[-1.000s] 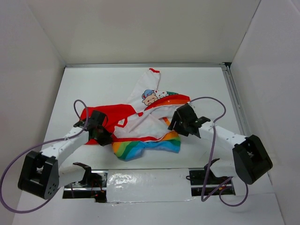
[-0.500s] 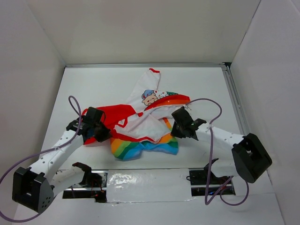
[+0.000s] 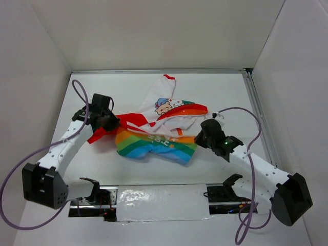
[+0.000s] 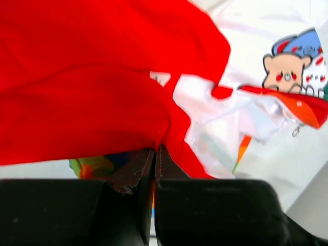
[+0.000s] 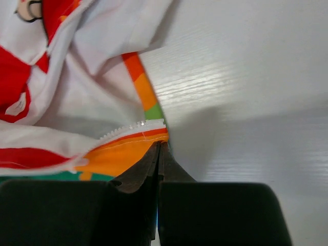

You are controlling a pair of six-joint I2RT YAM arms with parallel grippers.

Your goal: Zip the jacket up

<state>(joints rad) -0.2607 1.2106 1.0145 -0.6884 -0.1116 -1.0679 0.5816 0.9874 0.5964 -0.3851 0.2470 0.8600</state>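
Note:
The jacket [image 3: 154,141] lies crumpled mid-table: white body with a bear print, red hood to the left, rainbow panel in front. My left gripper [image 3: 114,122] is at the hood's edge, shut on a fold of the red fabric [image 4: 102,77], which fills the left wrist view down to the closed jaw tips [image 4: 155,149]. My right gripper [image 3: 199,139] is at the jacket's right front corner, shut on the orange edge of the rainbow hem [image 5: 118,156]. Just beyond its tips [image 5: 160,145] runs a short row of white zipper teeth [image 5: 134,126]. The bear print [image 4: 284,72] faces up.
White walls enclose the table on three sides. A metal rail [image 3: 259,118] runs along the right edge. A foil-taped strip [image 3: 159,197] lies between the arm bases at the near edge. Purple cables [image 3: 77,92] loop off both arms.
My right gripper has shut on the rainbow hem and risen a little. The left arm swung back with the hood. The jacket is stretched wider, its rainbow panel turned up.

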